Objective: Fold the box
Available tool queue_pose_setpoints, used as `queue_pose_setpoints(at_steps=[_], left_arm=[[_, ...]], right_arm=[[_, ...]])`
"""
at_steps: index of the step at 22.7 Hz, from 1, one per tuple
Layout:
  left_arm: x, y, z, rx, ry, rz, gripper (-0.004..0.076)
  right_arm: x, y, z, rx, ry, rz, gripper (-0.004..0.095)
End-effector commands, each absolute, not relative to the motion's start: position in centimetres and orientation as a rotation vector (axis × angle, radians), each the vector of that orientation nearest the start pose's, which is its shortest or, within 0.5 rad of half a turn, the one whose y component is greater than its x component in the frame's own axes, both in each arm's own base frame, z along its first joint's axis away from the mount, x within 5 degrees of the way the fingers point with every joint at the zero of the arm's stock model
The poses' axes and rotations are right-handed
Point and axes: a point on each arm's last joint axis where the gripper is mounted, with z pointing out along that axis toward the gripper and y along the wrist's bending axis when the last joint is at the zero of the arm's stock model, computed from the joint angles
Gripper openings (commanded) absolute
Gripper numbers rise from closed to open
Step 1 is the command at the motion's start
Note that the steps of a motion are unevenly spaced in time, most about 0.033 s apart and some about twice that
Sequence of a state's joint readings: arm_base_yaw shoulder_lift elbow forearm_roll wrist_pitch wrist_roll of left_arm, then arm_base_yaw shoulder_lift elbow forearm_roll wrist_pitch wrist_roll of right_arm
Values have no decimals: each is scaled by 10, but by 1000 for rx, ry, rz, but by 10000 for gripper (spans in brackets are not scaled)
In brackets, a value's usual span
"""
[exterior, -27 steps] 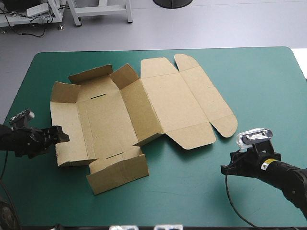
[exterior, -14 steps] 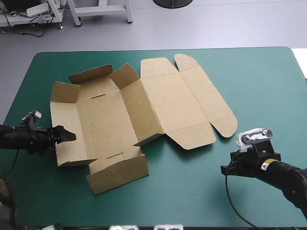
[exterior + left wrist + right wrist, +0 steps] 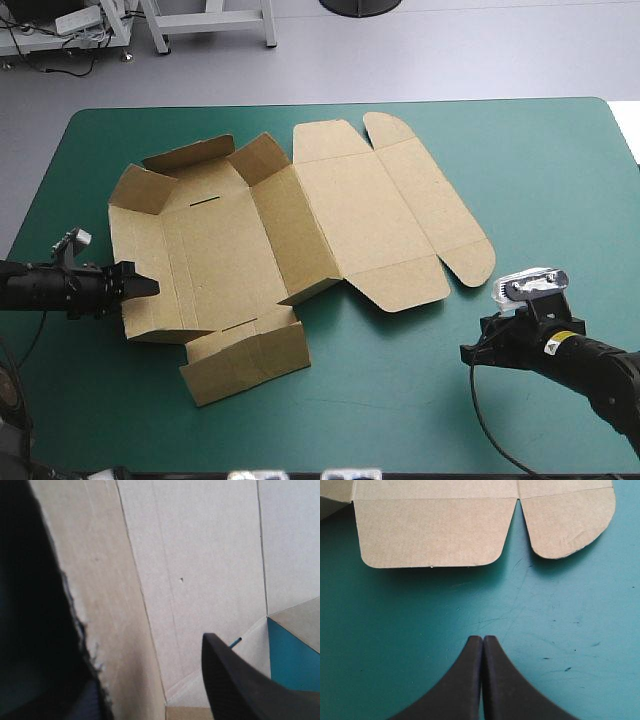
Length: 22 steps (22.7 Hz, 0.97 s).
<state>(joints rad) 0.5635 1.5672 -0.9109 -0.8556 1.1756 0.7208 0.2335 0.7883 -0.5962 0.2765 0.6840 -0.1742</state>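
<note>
Box [image 3: 300, 230], a cut brown board sheet, lies centre-left on the teal-green counter [image 3: 560, 170]. Open-fingered left tool [image 3: 148, 286] straddles its left wall [image 3: 140, 240], probably to raise it; right tool [image 3: 466, 352], pinched closed, idles lower right.

Teal-green table [image 3: 560, 170]. Brown box [image 3: 290, 230] left of centre: left half's walls partly raised, lid flat toward right. Left gripper [image 3: 142, 287] at box's left wall, near front corner. Right gripper [image 3: 468, 352] over bare cover, well apart from box.

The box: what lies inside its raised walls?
Nothing: the box floor is bare board with two slits. The left gripper at the left wall covers a small strip.
</note>
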Motion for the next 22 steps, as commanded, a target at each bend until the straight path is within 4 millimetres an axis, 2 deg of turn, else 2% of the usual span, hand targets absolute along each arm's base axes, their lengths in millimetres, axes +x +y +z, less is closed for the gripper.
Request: queue_pose_setpoints(at_steps=[1,5,9,11,13,14,17,22], left_arm=[[254,81,241,-322,2569,-1035,323],[252,80,239,-351,2598,-1039,323],[254,70,237,-291,2646,-1021,322],[256,67,237,-280,2643,-1015,270],[257,68,238,-287,2628,-1011,120],[258,68,239,-285,2620,-1008,4],[262,70,246,-253,2609,-1000,-6],[273,65,272,-86,2595,-977,-6]], right_arm=[[142,49,298,-292,2241,344,-25],[143,49,299,-287,2228,342,-25],[143,49,300,-283,2217,340,-25],[143,49,300,-283,2217,340,-25],[143,49,300,-285,2221,341,-25],[143,49,299,-285,2223,341,-25],[142,49,298,-287,2239,345,-24],[140,50,297,-291,2266,351,-25]])
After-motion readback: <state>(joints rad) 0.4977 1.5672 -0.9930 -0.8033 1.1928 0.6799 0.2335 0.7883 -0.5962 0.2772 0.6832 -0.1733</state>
